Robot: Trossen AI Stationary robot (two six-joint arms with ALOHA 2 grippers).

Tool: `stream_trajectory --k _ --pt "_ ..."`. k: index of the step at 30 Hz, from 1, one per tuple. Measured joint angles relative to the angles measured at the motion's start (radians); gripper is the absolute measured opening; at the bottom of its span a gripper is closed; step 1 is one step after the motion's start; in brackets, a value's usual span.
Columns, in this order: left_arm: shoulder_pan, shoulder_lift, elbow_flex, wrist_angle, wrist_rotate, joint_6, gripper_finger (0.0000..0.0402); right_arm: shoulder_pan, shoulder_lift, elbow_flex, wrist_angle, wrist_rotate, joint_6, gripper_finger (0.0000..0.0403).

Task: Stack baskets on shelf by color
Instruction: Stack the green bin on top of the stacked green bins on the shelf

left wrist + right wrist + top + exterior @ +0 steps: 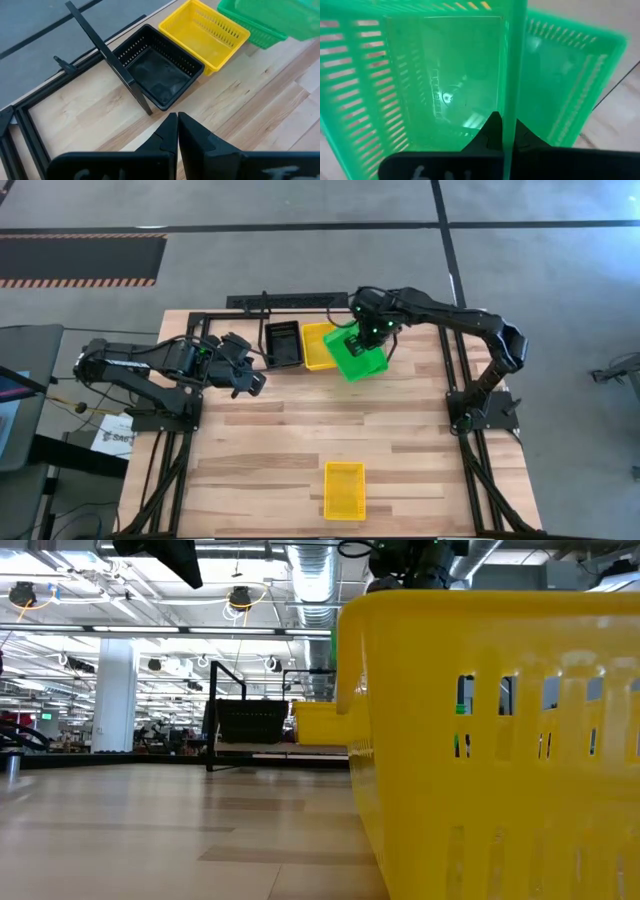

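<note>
A black basket (283, 343) and a yellow basket (318, 346) stand side by side on the shelf (290, 301) at the table's far side, bottoms down. Just right of the yellow one hangs a bright green basket (357, 356), with my right gripper (362, 330) shut on it. My left gripper (255, 383) is shut on nothing, raised to the left of the black basket (155, 70). A second yellow basket (344, 489) stands on the table near its front edge and fills the right half of the low view (500, 740). My right gripper holds the green basket by one side wall, at its rim (509, 100). One finger (490, 131) is inside the basket and the other (526, 136) outside. The fingers come steeply from above. The basket hangs tilted below them, clear of the table.
The shelf's black rods and an upright loop (107, 60) stand close by the black basket. Bare wooden tabletop (300, 430) lies between the shelf and the front yellow basket. The arms' black base frames (480, 405) run along both table sides.
</note>
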Motion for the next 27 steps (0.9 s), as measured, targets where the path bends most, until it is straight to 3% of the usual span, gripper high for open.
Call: stream_trajectory --k 5,14,27 --pt "0.000 0.000 0.000 0.000 0.000 0.000 0.0000 0.020 0.043 0.000 -0.029 -0.027 -0.017 0.0001" --pt "0.000 0.000 0.000 0.001 0.001 -0.003 0.0000 -0.012 0.049 0.000 -0.173 0.124 0.013 0.0001" --pt "0.000 0.000 0.000 0.002 0.001 -0.021 0.0000 -0.050 0.056 0.000 -0.118 0.210 0.072 0.0001"
